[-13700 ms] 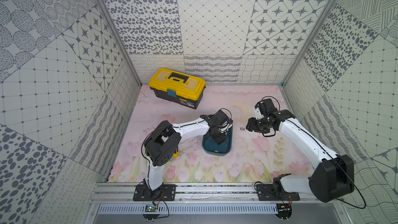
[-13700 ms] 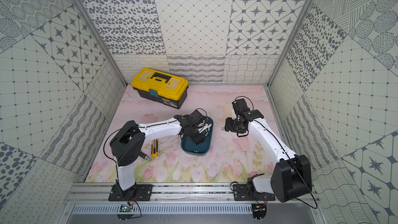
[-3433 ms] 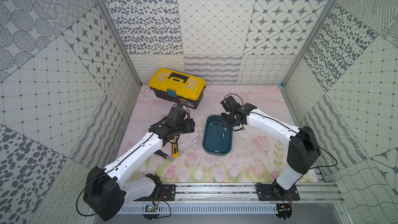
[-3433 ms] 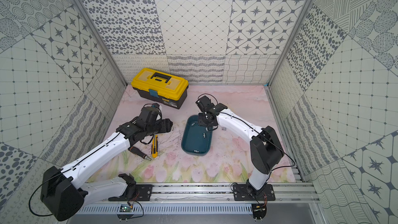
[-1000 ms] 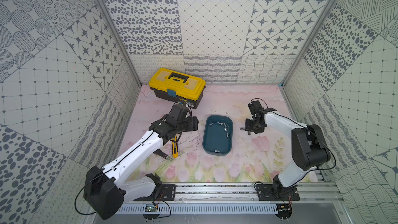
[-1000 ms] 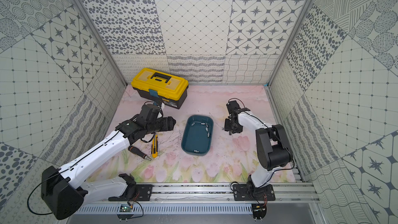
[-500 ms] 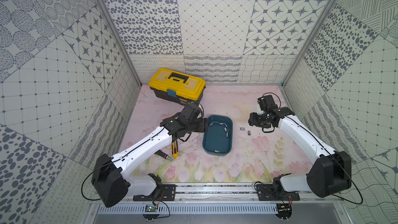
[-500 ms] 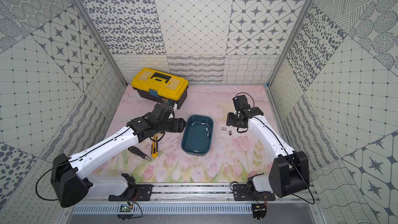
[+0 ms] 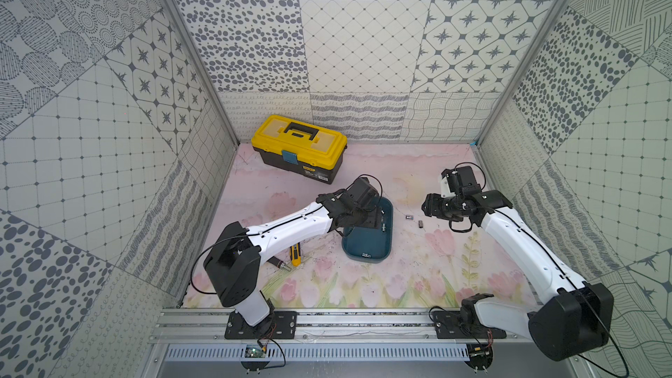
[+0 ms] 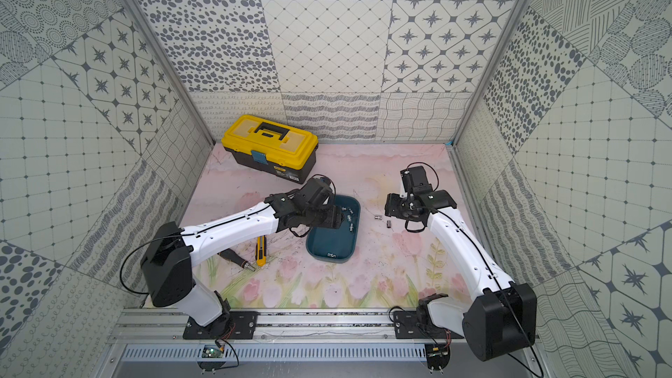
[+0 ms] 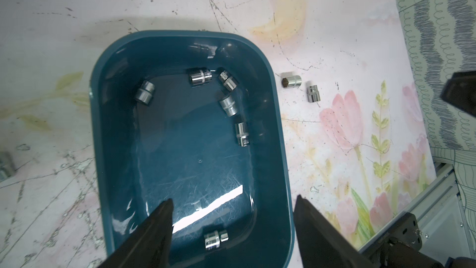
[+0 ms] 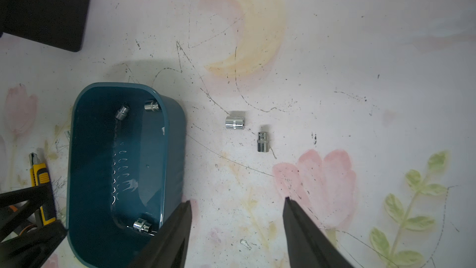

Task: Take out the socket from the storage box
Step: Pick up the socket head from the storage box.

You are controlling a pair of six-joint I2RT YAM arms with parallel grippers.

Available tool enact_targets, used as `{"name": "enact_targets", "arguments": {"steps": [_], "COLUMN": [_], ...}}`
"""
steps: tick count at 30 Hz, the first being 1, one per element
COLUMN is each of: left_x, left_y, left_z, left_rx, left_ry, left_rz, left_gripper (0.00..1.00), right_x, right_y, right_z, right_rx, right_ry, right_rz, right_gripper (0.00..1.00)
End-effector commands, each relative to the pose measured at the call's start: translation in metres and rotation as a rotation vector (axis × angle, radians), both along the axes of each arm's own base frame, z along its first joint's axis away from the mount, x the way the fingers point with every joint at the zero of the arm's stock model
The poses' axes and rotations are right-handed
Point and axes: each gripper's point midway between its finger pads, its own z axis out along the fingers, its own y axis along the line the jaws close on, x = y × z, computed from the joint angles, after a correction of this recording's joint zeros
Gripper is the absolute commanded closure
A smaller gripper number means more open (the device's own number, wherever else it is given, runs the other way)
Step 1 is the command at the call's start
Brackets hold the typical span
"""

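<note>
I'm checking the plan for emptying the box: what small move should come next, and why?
Probably lower the left gripper onto the socket showing between its open fingers and close. Six sockets lie in the box; two others lie on the mat; the right gripper is open and empty.

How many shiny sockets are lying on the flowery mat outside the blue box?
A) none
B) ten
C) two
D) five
C: just a wider socket and a slimmer socket lie on the mat, beside the storage box and not in it.
</note>
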Motion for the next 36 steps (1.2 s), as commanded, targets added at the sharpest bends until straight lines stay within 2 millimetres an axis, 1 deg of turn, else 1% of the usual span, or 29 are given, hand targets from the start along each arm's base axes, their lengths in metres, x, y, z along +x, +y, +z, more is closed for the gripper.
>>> {"name": "enact_targets", "arguments": {"steps": [1,7,10,16,18,21,24,27,30,34,36], "left_x": [0.016,0.037,0.042,0.051,0.053,0.055,0.055,0.055,0.056,0.058,0.060], "left_y": [-0.027,-0.032,-0.027,-0.027,-0.028,-0.026,-0.024,-0.024,-0.024,-0.025,-0.021], "left_z": [-0.010,-0.048,-0.061,-0.075,-0.079,-0.088,-0.096,-0.100,-0.105,-0.111,-0.116], "left_rx": [-0.017,0.103,0.160,0.211,0.227,0.262,0.297,0.302,0.307,0.307,0.329], "left_ry": [-0.007,-0.012,0.010,0.023,0.026,0.038,0.057,0.060,0.063,0.069,0.078], "left_rz": [0.032,0.061,0.101,0.140,0.143,0.147,0.148,0.149,0.151,0.156,0.169], "left_gripper": [0.24,0.27,0.27,0.27,0.27,0.27,0.27,0.27,0.27,0.30,0.33], "right_x": [0.008,0.007,0.007,0.011,0.011,0.010,0.010,0.010,0.010,0.009,0.009], "right_y": [0.009,0.011,0.007,0.005,0.005,0.004,0.003,0.001,0.001,0.000,0.001], "right_z": [0.010,0.004,0.003,0.008,0.007,0.006,0.011,0.016,0.017,0.014,0.013], "right_rx": [0.071,0.080,0.063,0.057,0.056,0.051,0.053,0.050,0.050,0.051,0.056], "right_ry": [-0.062,-0.051,-0.054,-0.080,-0.076,-0.078,-0.101,-0.120,-0.124,-0.115,-0.111], "right_rz": [-0.001,0.006,-0.011,-0.020,-0.018,-0.020,-0.026,-0.031,-0.032,-0.035,-0.032], "right_gripper": [0.38,0.38,0.38,0.38,0.38,0.38,0.38,0.38,0.38,0.38,0.38]}}
